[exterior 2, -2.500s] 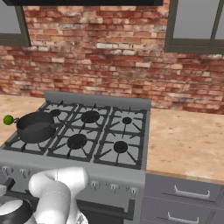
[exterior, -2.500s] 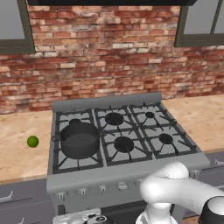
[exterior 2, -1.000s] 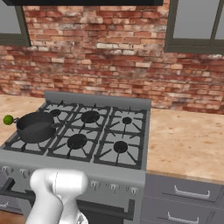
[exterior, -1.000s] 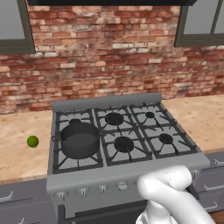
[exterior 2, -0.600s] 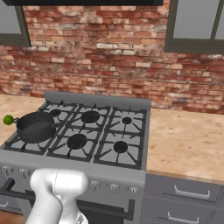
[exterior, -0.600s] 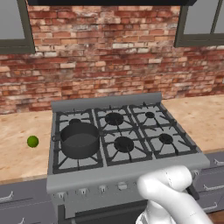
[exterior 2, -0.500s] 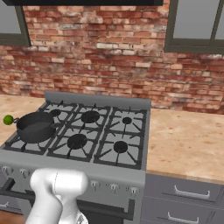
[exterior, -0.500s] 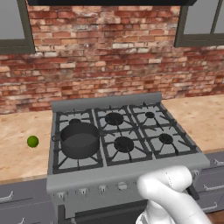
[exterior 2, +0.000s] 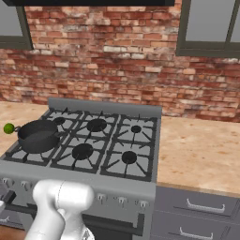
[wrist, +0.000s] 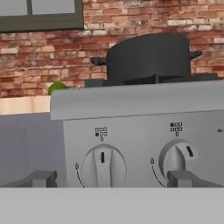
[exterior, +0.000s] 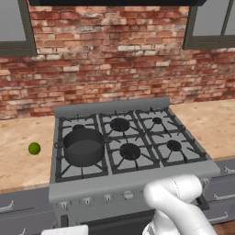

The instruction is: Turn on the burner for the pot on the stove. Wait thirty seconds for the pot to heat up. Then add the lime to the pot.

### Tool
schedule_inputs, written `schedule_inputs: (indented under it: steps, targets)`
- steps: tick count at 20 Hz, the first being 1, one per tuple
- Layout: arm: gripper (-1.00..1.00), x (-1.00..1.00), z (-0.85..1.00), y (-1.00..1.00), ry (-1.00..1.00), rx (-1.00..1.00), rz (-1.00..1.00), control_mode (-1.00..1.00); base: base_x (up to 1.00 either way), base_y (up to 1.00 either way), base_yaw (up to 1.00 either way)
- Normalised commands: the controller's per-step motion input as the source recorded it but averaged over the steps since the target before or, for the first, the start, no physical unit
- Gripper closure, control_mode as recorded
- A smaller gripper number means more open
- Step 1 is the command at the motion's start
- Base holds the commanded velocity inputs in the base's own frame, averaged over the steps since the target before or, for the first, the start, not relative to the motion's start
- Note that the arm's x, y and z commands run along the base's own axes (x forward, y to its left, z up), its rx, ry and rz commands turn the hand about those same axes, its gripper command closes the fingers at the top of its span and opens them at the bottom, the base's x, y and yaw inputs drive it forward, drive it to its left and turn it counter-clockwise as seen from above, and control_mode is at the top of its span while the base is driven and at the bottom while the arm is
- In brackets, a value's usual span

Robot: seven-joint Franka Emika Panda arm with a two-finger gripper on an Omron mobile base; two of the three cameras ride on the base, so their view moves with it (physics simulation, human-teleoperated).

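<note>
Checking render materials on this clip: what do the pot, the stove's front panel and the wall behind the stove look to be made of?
The pot looks like dark grey metal with a matte finish: even tone, faint sheen on its rim. The stove's front panel reads as plain grey brushed or painted metal, flat and unmarked apart from small printed burner symbols. The wall is red-brown brick with pale mortar lines, rough-looking, though it may be a flat texture.

Matt dark metal pot, smooth grey metal stove, rough brick wall.

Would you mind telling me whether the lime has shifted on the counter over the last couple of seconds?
No. The lime lies on the counter left of the stove, level with the pot, the same gap from the stove's left edge as before.
</note>
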Motion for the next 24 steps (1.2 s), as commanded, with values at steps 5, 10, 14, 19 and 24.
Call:
schedule_inputs:
  steps: [5, 10, 14, 19, 24]
  targets:
    - [-1.0, 0.09, -0.16, 0.0, 0.0, -0.01, 0.0, -1.0, 0.0, 0.0, 0.0]
    - [-1.0, 0.07, -0.16, 0.0, 0.0, -0.02, 0.0, -1.0, 0.0, 0.0, 0.0]
    - [-1.0, 0.09, 0.0, 0.01, -0.13, -0.06, 0.0, -1.0, 0.0, 0.0, 0.0]
    - [-1.0, 0.13, 0.0, 0.0, -0.1, -0.06, 0.0, -1.0, 0.0, 0.0, 0.0]
    - [-1.0, 0.17, -0.04, 0.06, -0.02, -0.03, 0.0, -1.0, 0.0, 0.0, 0.0]
